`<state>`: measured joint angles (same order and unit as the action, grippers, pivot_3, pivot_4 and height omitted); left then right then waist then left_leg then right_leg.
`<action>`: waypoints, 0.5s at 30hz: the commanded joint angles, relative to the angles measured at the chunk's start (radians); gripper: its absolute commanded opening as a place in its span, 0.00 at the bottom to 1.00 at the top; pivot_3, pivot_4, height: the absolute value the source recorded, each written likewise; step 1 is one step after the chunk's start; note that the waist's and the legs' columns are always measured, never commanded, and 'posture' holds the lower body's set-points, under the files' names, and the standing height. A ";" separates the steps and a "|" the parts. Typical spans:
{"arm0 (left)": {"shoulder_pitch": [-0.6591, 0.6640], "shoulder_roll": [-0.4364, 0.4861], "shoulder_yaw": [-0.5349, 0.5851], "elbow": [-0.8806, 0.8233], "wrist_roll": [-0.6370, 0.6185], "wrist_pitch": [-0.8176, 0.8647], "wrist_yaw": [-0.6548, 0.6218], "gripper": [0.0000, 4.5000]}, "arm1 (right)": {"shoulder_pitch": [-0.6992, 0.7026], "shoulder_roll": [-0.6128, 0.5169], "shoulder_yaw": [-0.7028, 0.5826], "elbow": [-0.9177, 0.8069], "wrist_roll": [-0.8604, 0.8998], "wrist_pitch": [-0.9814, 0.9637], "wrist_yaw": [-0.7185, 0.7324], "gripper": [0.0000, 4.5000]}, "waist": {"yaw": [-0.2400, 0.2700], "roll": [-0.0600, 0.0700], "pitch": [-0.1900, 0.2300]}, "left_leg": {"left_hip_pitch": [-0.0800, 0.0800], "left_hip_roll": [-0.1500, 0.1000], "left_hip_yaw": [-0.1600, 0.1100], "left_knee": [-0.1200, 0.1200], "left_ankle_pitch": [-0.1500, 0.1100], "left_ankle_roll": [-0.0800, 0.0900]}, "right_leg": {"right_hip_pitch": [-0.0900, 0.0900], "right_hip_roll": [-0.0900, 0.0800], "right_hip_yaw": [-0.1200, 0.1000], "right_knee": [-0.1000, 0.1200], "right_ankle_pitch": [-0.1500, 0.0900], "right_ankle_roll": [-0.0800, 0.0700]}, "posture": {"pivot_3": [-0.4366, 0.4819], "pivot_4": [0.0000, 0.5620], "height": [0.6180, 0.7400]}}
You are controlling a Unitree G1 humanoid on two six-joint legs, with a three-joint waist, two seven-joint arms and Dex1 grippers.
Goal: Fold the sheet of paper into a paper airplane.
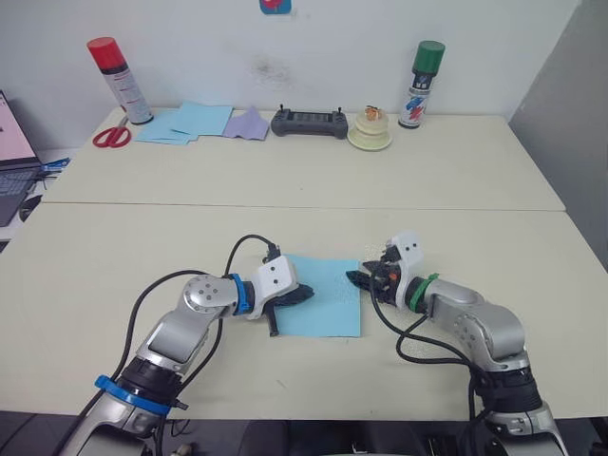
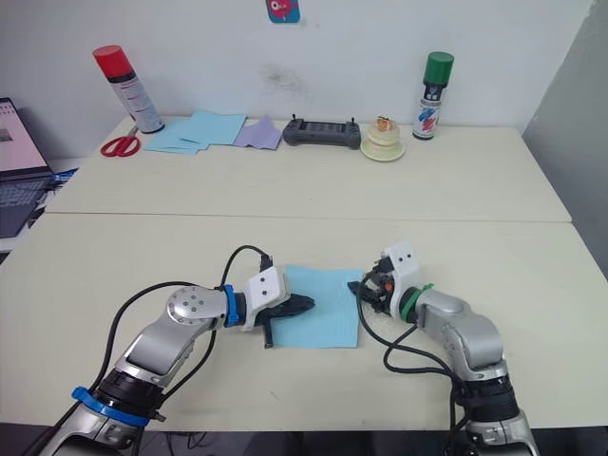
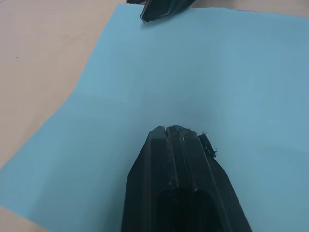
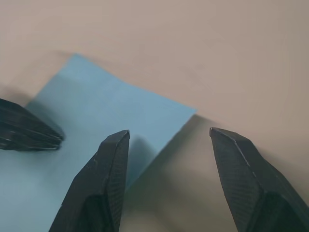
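The light blue sheet of paper [image 1: 328,309] lies flat on the near table between my two grippers. My left gripper [image 1: 304,294] is shut, and its tips rest on the sheet's left half [image 3: 145,87]. My right gripper [image 4: 169,135] is open at the sheet's right edge. One of its fingers [image 4: 112,164] is over the paper's far right corner and the other is over bare table. The left gripper's tip [image 4: 29,131] also shows in the right wrist view. The paper airplane is not folded yet.
At the back of the far table stand a red-capped spray can [image 1: 119,78], scissors [image 1: 112,136], a pile of blue sheets [image 1: 185,123], a lavender sheet [image 1: 249,123], a black controller [image 1: 309,123], a cream round object [image 1: 370,131] and a green-capped can [image 1: 421,84]. A laptop [image 1: 11,142] sits far left.
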<state>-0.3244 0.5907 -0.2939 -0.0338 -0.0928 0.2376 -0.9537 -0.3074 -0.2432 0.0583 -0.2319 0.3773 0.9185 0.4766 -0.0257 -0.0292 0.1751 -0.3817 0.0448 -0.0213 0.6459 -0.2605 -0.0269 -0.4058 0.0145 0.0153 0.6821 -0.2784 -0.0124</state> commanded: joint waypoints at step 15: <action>0.004 -0.002 -0.023 0.047 0.044 -0.014 -0.013 0.00 | -0.031 -0.013 0.062 0.007 -0.032 -0.149 0.029 0.00 | 0.000 0.000 0.000 | 0.000 -0.001 0.001 0.000 0.000 0.000 | 0.000 0.000 0.000 0.000 0.000 0.001 | 0.48 0.27 1.00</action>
<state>-0.3290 0.5877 -0.2937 -0.0190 -0.0823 0.2140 -0.9694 -0.3289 -0.2466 0.1040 -0.1979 0.3507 0.8144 0.4819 -0.0259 -0.0291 0.1750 -0.3817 0.0442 -0.0206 0.6459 -0.2605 -0.0268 -0.4057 0.0148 0.0157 0.6817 -0.2782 -0.0116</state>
